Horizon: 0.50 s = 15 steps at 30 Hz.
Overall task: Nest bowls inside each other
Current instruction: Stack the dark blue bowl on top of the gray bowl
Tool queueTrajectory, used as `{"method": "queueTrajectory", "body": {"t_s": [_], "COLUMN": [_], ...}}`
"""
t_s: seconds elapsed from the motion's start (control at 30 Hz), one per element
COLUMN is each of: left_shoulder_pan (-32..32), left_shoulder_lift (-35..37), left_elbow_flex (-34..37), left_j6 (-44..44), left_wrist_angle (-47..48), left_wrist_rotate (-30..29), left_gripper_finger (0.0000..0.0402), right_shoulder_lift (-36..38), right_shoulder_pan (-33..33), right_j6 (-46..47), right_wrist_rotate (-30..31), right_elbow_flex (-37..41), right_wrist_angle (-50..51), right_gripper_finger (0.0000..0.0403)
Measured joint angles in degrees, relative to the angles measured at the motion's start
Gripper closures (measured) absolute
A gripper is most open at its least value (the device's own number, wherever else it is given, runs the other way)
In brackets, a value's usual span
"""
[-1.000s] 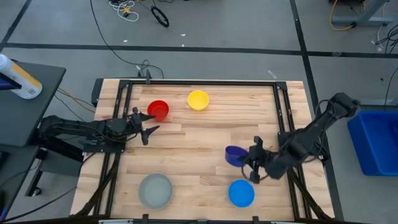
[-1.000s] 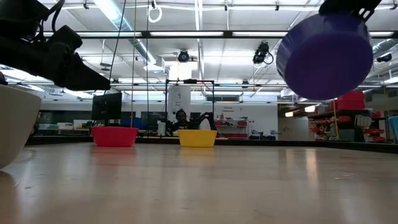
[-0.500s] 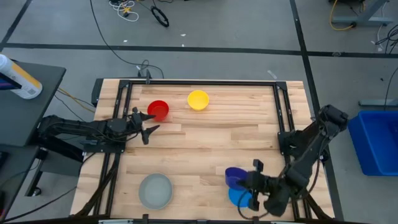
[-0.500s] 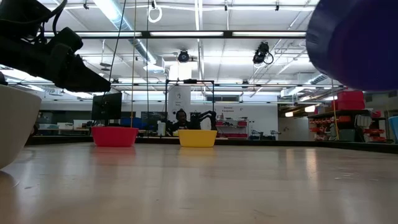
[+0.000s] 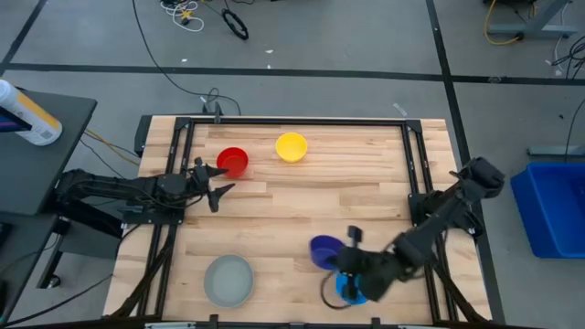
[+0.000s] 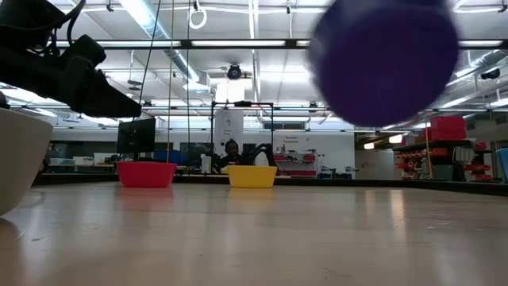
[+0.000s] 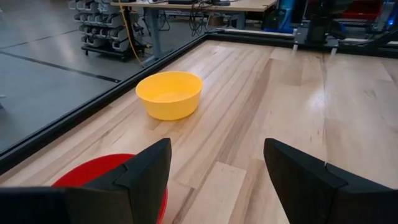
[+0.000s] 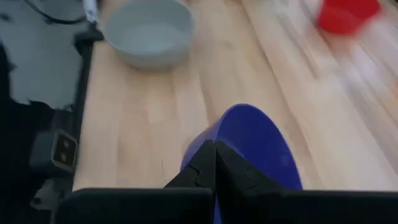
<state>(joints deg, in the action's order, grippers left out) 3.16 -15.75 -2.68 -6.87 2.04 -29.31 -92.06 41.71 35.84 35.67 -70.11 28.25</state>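
Observation:
My right gripper [image 5: 340, 260] is shut on the dark blue bowl [image 5: 323, 249], held above the table's near middle; the bowl shows as a blur high up in the low view [image 6: 385, 59]. The light blue bowl [image 5: 347, 291] rests on the table, partly hidden under my right arm. The grey bowl [image 5: 228, 279] sits near the front left. The red bowl [image 5: 233, 162] and the yellow bowl [image 5: 292, 146] stand at the back. My left gripper [image 5: 215, 190] waits open just beside the red bowl [image 7: 106, 180], touching nothing. My right gripper pinches the dark blue bowl's rim [image 8: 206, 147] between its two shut fingers [image 8: 200, 169]. The fingers slant down, coming from the table's right side. The bowl is tipped on its side and lifted clear of the table.
A black frame [image 5: 292, 122] runs along the table's edges. Bare wood lies between the grey bowl [image 8: 149, 37] and the held bowl, and across the middle of the table.
My right gripper has swung toward the table's near edge and then left, toward the grey bowl, carrying the dark blue bowl over the light blue one. The bowl has stayed lifted clear and tipped.

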Motion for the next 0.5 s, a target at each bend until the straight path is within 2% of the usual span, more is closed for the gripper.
{"method": "queueTrajectory", "body": {"t_s": [0.2, 0.5], "left_shoulder_pan": [0.00, 0.00], "left_shoulder_lift": [0.00, 0.00], "left_elbow_flex": [0.03, 0.05], "left_j6": [-0.02, 0.07], "left_wrist_angle": [-0.01, -0.04], "left_wrist_rotate": [-1.45, -1.58], "left_gripper_finger": [0.0139, 0.0139], "right_shoulder_lift": [-2.22, -6.71], "right_shoulder_pan": [-7.05, -12.38], "right_j6": [-14.96, -24.62], "right_wrist_rotate": [-9.79, -17.06], "right_elbow_flex": [0.00, -1.46], "right_wrist_angle": [-14.26, -28.62], "right_gripper_finger": [0.0403, 0.0403]}}
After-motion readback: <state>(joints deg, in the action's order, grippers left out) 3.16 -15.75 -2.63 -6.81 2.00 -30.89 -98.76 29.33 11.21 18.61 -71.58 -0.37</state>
